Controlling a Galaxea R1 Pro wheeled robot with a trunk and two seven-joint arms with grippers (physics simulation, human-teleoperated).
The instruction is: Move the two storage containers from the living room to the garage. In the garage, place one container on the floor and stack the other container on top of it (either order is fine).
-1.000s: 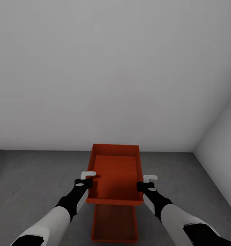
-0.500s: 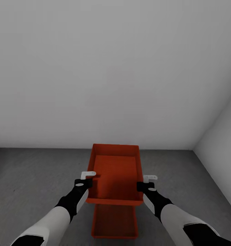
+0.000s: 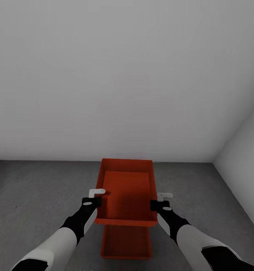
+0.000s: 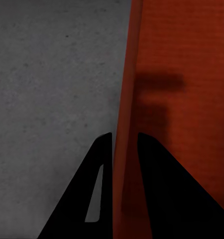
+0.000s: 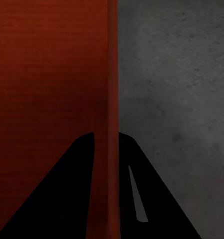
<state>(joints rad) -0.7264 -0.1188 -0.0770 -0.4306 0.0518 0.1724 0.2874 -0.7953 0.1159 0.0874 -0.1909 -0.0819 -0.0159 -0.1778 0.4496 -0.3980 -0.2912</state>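
I hold one orange-red storage container (image 3: 127,190) in the air between both arms, level, its open top towards me. My left gripper (image 3: 98,198) is shut on its left wall, and the dark fingers (image 4: 99,169) straddle that thin wall (image 4: 126,124). My right gripper (image 3: 159,201) is shut on the right wall (image 5: 112,99) in the same way. The second storage container (image 3: 126,242) lies on the dark grey garage floor (image 3: 37,195) right below the held one, its far part hidden by it.
A plain white-grey wall (image 3: 123,82) rises just beyond the containers. A second wall (image 3: 243,177) meets it in a corner at the right. Bare floor stretches to the left and right of the boxes.
The view has crept slightly, so the lower container's near edge sits a little higher in the picture. Both grippers keep the same hold on the upper container.
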